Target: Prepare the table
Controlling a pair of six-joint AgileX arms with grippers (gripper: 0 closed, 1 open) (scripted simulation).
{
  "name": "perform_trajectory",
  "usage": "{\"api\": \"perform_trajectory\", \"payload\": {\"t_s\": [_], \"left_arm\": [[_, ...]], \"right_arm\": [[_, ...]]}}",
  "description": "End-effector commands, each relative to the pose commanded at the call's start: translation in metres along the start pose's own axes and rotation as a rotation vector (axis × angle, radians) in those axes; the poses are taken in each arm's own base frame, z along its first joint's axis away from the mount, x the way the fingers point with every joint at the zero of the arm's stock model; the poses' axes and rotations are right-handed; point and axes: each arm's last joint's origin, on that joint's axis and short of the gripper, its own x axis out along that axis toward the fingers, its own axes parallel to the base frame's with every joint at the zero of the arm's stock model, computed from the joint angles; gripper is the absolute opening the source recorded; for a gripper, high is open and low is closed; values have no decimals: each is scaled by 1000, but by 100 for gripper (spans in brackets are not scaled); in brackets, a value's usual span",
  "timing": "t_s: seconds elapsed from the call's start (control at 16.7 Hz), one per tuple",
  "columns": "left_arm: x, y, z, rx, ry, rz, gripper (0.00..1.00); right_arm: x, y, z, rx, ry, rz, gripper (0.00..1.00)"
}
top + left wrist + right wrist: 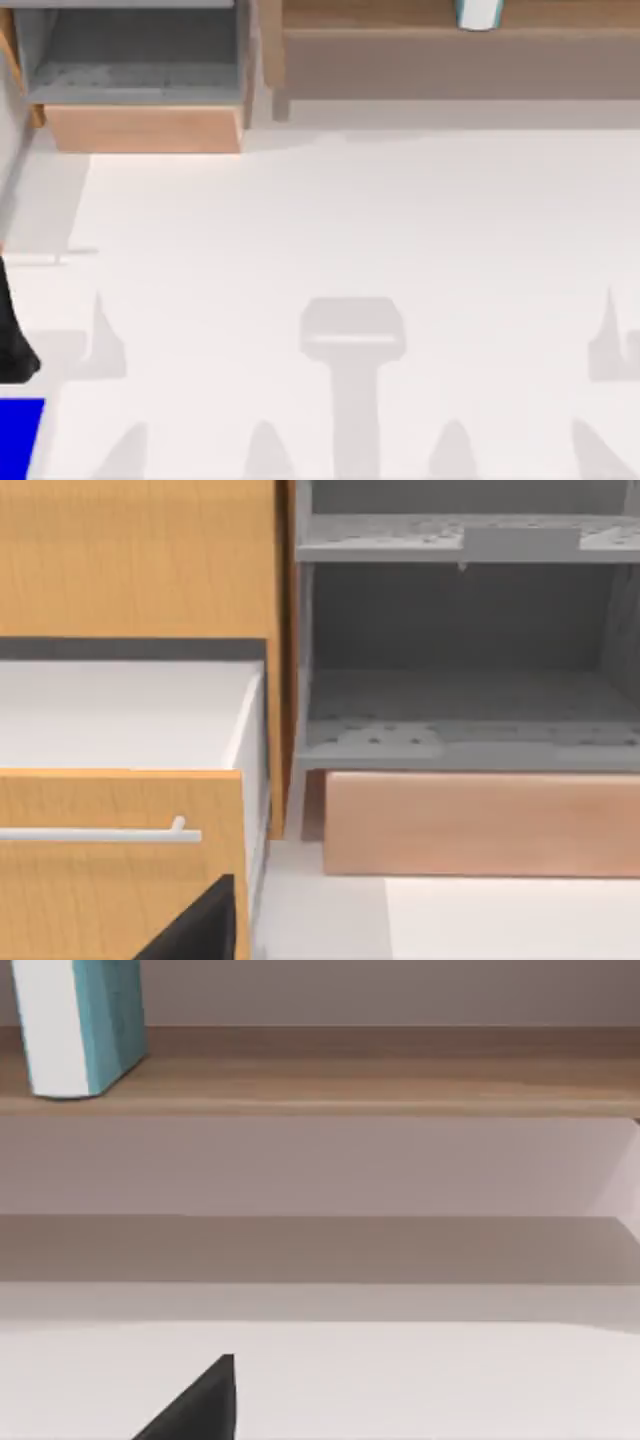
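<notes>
Showing as a dark wedge at the edge of its own wrist view, the left gripper (pixel 195 925) gave no means of telling whether its jaws were spread or pressed together. The right gripper (pixel 195 1400) appeared as a similar dark wedge in the right wrist view, and the state of its jaws likewise could not be told. In the top view a dark part of the left arm (pixel 15 330) stood at the tabletop's left edge, above a plain blue patch (pixel 20 435) in the lower left corner.

The tabletop (pixel 350 220) was the broad white surface that took up most of the top view, marked only by soft grey shadows. A strip of it lay before the left gripper (pixel 500 920) and a wider band before the right gripper (pixel 400 1380).

At the far left of the tabletop stood a grey-lined box (pixel 140 60) with a light-wood front. The left wrist view faced this box (pixel 460 680) and showed two grey shelves inside it. Just beside the box stood an orange wooden cabinet (pixel 130 560), with a drawer (pixel 120 880) whose white inside showed behind a front panel bearing a slim pale handle (pixel 100 833).

Along the far right of the tabletop ran a long light-brown wooden shelf (pixel 400 20). A white and teal object (pixel 478 14) stood upright on it, and the right wrist view showed the same object (pixel 80 1025) on the shelf (pixel 400 1070).
</notes>
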Motion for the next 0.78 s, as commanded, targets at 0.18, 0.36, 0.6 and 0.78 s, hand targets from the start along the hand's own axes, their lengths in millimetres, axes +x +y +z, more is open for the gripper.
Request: {"api": "perform_trajectory", "payload": {"t_s": [0.18,0.36,0.6,0.78], "left_arm": [[0,0,1,1,6,3,100],[1,3,13,12,68,31,100],[9,9,53,34,220,82,100],[27,15,96,49,366,114,100]], "right_arm": [[0,0,0,0,0,0,100],[0,0,0,0,0,0,100],[0,0,0,0,0,0,100],[0,0,0,0,0,0,100]]}}
